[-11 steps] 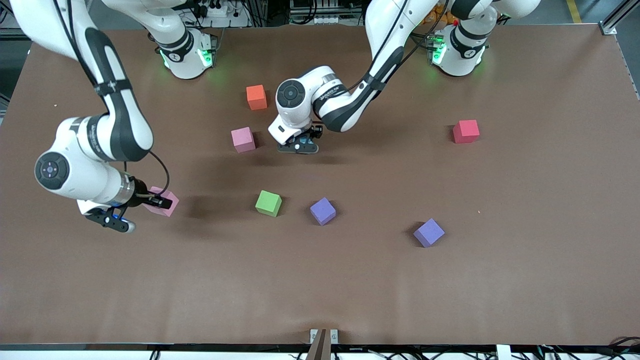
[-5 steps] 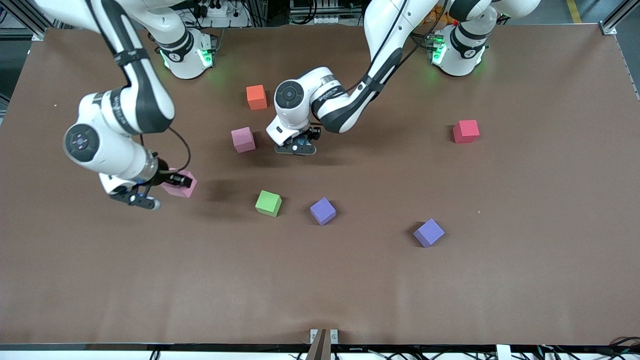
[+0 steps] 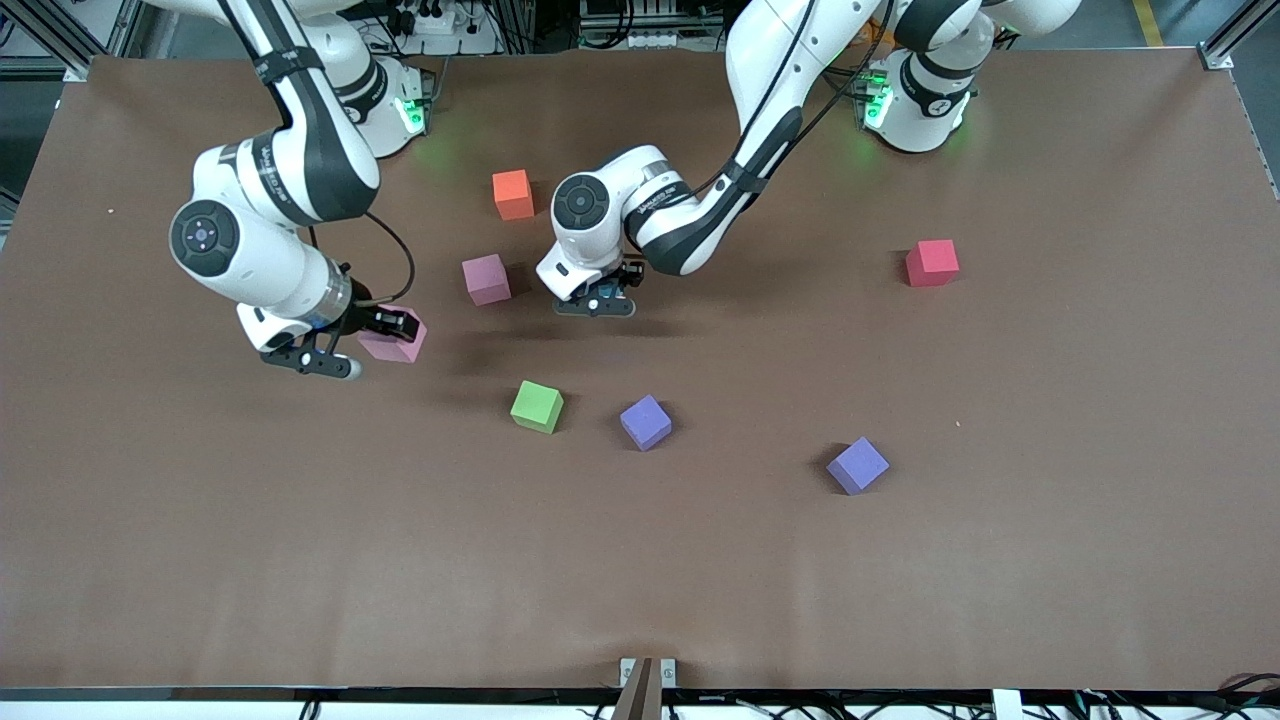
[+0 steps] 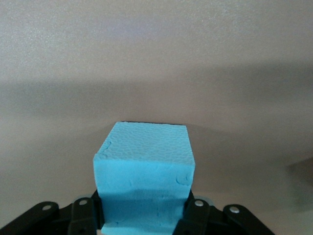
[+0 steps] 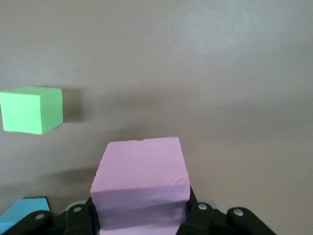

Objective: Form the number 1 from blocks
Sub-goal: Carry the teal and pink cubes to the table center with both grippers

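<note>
Our right gripper (image 3: pixel 385 328) clamps a matte pink foam cube (image 3: pixel 395 340), our left gripper (image 3: pixel 597 297) a light-blue foam cube (image 4: pixel 144 171); between them rests another pink cube (image 3: pixel 486 279), nearer our left gripper.

left tool (image 3: pixel 597 300): clamped, low | right tool (image 3: pixel 372 335): clamped, raised

1. Broad brown matte table (image 3: pixel 1050 560), the arm bases along its edge farthest from the front camera.
2. Lying on it, well apart: orange foam cube (image 3: pixel 513 194), pink foam cube (image 3: pixel 486 279), red foam cube (image 3: pixel 932 262), green foam cube (image 3: pixel 537 406), two purple foam cubes (image 3: pixel 645 422) (image 3: pixel 857 465).
</note>
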### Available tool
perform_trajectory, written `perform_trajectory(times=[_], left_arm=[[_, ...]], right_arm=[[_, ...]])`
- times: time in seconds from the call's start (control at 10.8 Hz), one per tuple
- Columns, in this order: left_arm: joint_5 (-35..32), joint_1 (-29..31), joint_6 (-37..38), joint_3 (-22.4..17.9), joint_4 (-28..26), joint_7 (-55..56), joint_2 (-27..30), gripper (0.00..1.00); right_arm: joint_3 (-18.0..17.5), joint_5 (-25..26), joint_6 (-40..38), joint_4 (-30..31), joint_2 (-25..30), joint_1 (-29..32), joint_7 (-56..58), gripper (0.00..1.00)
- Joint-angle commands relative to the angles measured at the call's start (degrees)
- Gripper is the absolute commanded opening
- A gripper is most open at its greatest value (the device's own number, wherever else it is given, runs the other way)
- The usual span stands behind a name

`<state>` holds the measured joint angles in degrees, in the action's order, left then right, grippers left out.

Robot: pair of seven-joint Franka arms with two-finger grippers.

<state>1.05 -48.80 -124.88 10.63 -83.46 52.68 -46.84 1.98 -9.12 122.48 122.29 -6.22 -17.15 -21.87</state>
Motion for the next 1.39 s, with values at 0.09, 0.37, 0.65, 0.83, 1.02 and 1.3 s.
perform_trajectory(times=[0.09, 0.37, 0.65, 0.83, 1.02, 1.3], left_arm=[[-1.0, -0.4, 0.0, -0.1, 1.3, -0.2, -0.7, 1.00], [-1.3, -0.6, 0.0, -0.2, 1.3, 0.7, 0.0, 1.00], [-1.4, -0.9, 0.5, -0.3, 1.3, 2.3, 1.9, 1.00], [-1.4, -0.7, 1.9, -0.3, 1.2, 2.3, 3.7, 1.00], [-1.4, 0.5, 5.3, -1.0, 1.1, 2.3, 6.3, 1.00], [-1.1, 4.6, 6.5, -4.9, 1.2, 4.0, 8.4, 1.00]], right_arm=[[0.2, -1.1, 0.8, 2.0, 1.7, -1.6, -0.3, 0.61], [0.2, -3.0, 2.6, 1.4, 1.0, -4.0, -0.5, 0.63], [0.2, -3.1, 5.7, 1.1, -1.4, -6.7, -0.9, 0.63], [0.3, -3.1, 5.8, 1.1, -1.6, -6.9, -0.9, 0.63], [0.3, -3.1, 5.9, 1.1, -2.1, -6.9, -0.9, 0.63], [0.3, -3.1, 6.2, 0.6, -3.2, -7.1, -0.9, 0.63]])
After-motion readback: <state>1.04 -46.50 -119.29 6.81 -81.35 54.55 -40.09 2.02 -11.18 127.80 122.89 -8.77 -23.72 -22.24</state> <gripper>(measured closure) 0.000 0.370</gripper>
